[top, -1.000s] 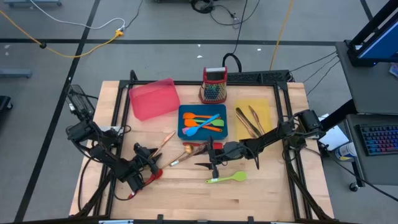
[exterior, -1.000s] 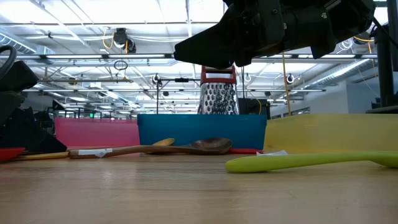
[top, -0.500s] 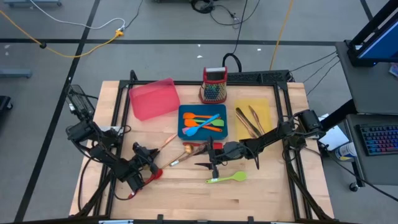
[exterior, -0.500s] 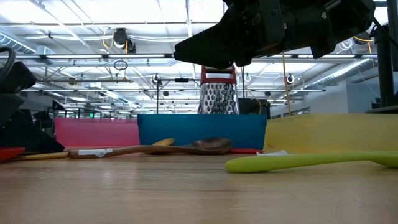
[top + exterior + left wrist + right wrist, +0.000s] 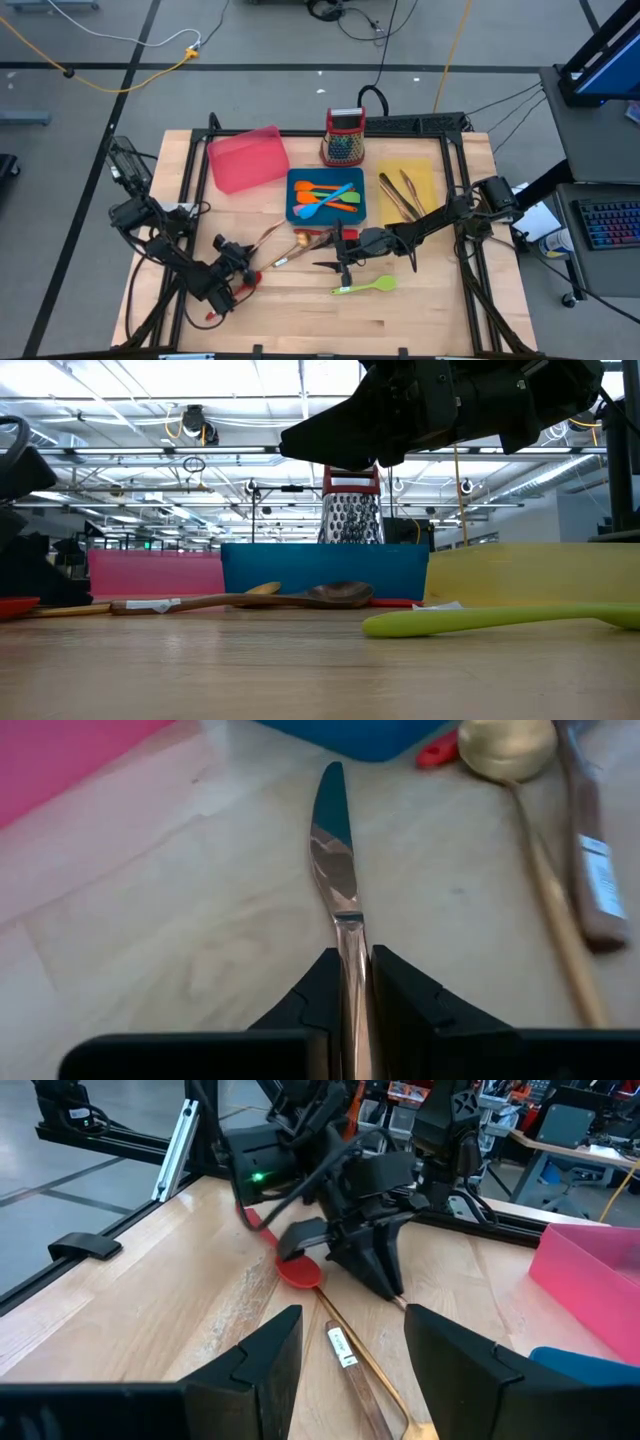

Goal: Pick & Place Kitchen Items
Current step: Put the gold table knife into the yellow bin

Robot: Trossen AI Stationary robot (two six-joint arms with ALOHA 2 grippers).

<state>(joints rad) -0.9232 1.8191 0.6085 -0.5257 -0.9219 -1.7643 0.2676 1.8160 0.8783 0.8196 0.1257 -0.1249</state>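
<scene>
A copper-toned knife point(image 5: 333, 850) lies out ahead of my left gripper point(image 5: 352, 960), which is shut on it at the table's near left point(image 5: 240, 265). The blade tip points toward the blue tray point(image 5: 350, 735). I cannot tell whether the tip rests on the wood. My right gripper point(image 5: 340, 262) hangs open above the table's middle with nothing between its fingers point(image 5: 350, 1330). A green spatula point(image 5: 365, 286) lies flat on the wood just nearer than it. My left gripper pinches the knife's handle point(image 5: 350, 945), just behind the blade, between its two fingers. The fingers lie along the knife and slant down from the table's near left. The blade runs straight out ahead of them, close over the wood.
A pink tray point(image 5: 247, 158), the blue tray point(image 5: 326, 196) with orange and blue utensils, and a yellow tray point(image 5: 406, 190) with cutlery stand across the back, with a grater point(image 5: 345, 137) behind them. A wooden spoon point(image 5: 300, 598), a gold spoon point(image 5: 505, 745) and a red spoon point(image 5: 298, 1270) lie nearby.
My left gripper has drawn back a little toward the table's near left corner, and the knife has come along with it.
</scene>
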